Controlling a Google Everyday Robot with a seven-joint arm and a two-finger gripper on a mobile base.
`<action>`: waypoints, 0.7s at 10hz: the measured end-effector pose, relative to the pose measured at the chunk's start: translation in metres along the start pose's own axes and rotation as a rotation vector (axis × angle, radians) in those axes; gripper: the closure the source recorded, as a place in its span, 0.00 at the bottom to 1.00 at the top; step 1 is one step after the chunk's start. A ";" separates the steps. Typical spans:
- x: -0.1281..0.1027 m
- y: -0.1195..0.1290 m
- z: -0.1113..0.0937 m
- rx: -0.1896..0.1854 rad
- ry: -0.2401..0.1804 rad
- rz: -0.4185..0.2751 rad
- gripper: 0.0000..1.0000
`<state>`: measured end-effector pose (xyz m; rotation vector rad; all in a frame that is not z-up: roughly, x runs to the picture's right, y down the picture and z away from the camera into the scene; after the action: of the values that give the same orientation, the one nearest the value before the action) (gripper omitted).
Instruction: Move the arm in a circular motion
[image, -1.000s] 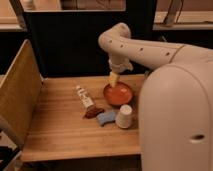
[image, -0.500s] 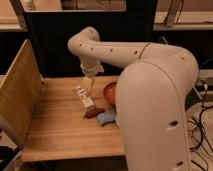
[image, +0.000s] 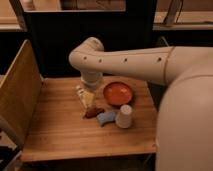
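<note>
The arm (image: 130, 62) is a thick off-white tube with small dark holes. It reaches in from the right across the wooden table (image: 60, 135) to a bulbous joint (image: 86, 54), then bends down. Its pale tip, the gripper (image: 89, 96), hangs well above the middle of the table, just left of an orange-red bowl (image: 118, 93) and over a pale packet (image: 82, 95). The arm's large rounded body (image: 187, 125) fills the right side.
A white cup (image: 124, 116) stands in front of the bowl, with a blue item (image: 105, 118) and a brown item (image: 93, 113) to its left. A wooden panel (image: 17, 92) stands along the table's left edge. A dark wall (image: 90, 25) is behind.
The arm's joint swung left from above the bowl, then came a little lower. The big segment that hid the bowl and cup half a second ago has moved aside, so both show again.
</note>
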<state>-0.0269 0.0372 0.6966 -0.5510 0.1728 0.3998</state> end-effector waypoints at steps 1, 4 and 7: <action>0.032 -0.003 0.002 0.022 0.026 0.051 0.20; 0.097 -0.048 0.004 0.101 0.097 0.201 0.20; 0.071 -0.114 0.013 0.177 0.140 0.228 0.20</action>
<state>0.0851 -0.0217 0.7432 -0.3857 0.4042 0.5623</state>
